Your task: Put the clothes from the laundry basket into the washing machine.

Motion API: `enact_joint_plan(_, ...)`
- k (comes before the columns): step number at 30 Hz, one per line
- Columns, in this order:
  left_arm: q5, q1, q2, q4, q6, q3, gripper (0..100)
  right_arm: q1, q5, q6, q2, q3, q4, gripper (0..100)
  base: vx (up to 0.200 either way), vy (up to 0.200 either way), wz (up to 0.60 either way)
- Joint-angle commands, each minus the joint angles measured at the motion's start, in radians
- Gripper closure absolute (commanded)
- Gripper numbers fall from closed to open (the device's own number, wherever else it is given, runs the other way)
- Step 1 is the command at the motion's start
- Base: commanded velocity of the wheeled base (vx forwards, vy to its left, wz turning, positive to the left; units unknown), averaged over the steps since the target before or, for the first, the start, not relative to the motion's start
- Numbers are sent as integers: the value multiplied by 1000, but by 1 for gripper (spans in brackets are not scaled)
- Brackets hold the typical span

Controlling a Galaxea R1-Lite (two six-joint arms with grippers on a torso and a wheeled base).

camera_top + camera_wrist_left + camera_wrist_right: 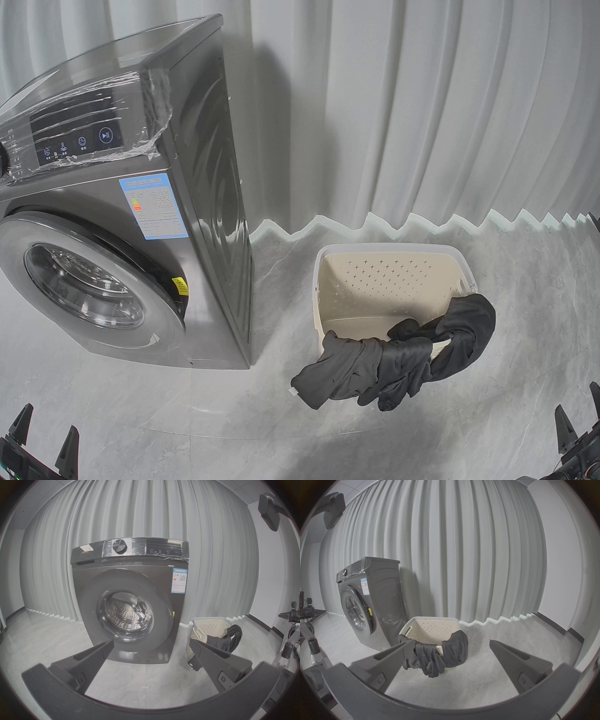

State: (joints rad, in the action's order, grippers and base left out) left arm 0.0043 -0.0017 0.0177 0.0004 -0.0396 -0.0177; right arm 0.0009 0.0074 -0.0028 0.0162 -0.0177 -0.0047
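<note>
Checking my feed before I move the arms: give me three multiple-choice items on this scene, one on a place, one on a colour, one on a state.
1. Where is the laundry basket relative to the washing machine?
A) on top of it
B) on the floor, to the robot's right of it
C) inside its drum

2. What colour is the garment draped over the basket's near rim?
A) white
B) red
C) dark grey

3. How is the left gripper?
A) open and empty
B) shut on the garment
C) shut on the basket's rim

Key: 1 B, it stands beside the machine's side panel; 2 C, dark cloth against the cream basket; 3 A, its fingers stand apart, nothing between.
</note>
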Motion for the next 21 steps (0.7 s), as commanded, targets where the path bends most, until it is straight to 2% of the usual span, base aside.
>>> enact_joint_plan(1, 0, 0, -16, 0, 0, 18, 0, 1, 0, 0, -16, 18, 0, 0, 0, 0, 0)
enact_joint_plan(7, 0, 0, -16, 0, 0, 18, 0, 1, 0, 0, -16, 18, 0, 0, 0, 0, 0)
enact_joint_plan(16, 0, 0, -16, 0, 0, 18, 0, 1, 0, 0, -16, 18, 0, 0, -200, 0, 0)
enact_joint_plan(21, 0, 0, -16, 0, 0, 18, 0, 1, 0, 0, -16, 18, 2, 0, 0, 0, 0)
